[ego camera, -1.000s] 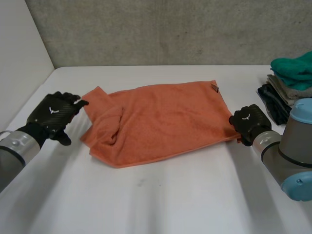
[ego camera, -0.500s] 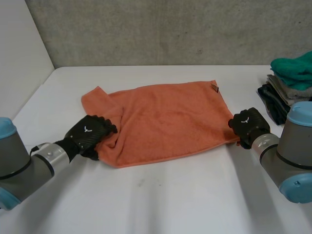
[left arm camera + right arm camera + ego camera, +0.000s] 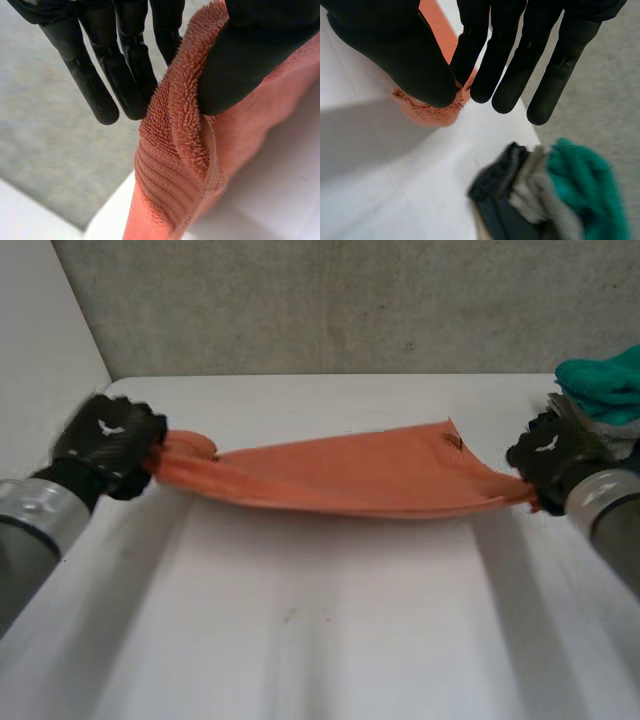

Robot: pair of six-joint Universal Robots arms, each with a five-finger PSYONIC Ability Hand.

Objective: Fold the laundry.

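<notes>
The orange towel [image 3: 340,475] hangs stretched in a long band between the two hands over the white tabletop [image 3: 320,630], sagging a little in the middle; whether its lowest edge touches the surface cannot be told. The left hand [image 3: 108,440] holds the towel's left end, which is bunched into a thick roll. In the left wrist view that bunched end [image 3: 172,160] is pinched under the thumb [image 3: 250,60] against the nearest of the fingers [image 3: 95,75], while the others stay straight and clear of the cloth. The right hand [image 3: 550,452] grips the towel's right end, near a small dark label [image 3: 455,440] on the upper edge. In the right wrist view a small fold of the cloth [image 3: 427,112] is squeezed between the thumb [image 3: 395,50] and the closest of the fingers [image 3: 510,65]. Just beyond the right hand sits a stack of folded laundry [image 3: 600,390], teal on top, with grey and dark pieces beneath [image 3: 545,200].
</notes>
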